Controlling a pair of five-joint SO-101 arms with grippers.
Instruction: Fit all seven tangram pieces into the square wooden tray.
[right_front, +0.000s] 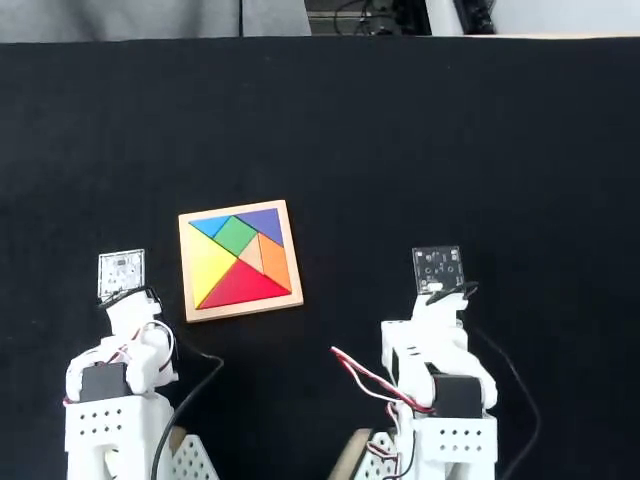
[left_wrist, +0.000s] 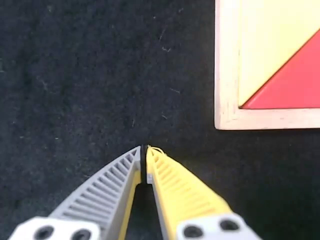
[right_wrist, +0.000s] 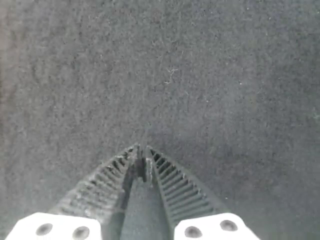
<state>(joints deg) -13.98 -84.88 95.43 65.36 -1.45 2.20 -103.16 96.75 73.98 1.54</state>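
- Claws first: my left claw (left_wrist: 145, 148) is pinched closed, grey tip against yellow tip with nothing between them, hanging low over the black cloth (left_wrist: 75, 75).
- My right claw (right_wrist: 142, 149) is likewise closed on nothing, over bare cloth and well apart from the puzzle.
- Near my left tips lies one corner of the square wooden tray (left_wrist: 227, 65). Inside its rim the yellow triangle (left_wrist: 280, 40) meets the red triangle (left_wrist: 295, 85) along a clean diagonal.
- From above, the tray sits flat on the cloth between my two arms, nearer the left one and turned a little askew.
- In it I count seven pieces: yellow, red, the orange parallelogram (right_front: 275, 262), the purple piece (right_front: 262, 222), the green piece (right_front: 235, 236), the blue triangle (right_front: 208, 225) and a small tan triangle (right_front: 252, 257) in the middle (all flush, as far as I can tell).
- My reading: the fitting looks done, and the step in hand is only a last check.
- The next move calls for little. If a piece proves proud, a light press with my closed left tips would do, taking care not to shove the tray.
- Beyond the tray the cloth runs on to the table's far edge.
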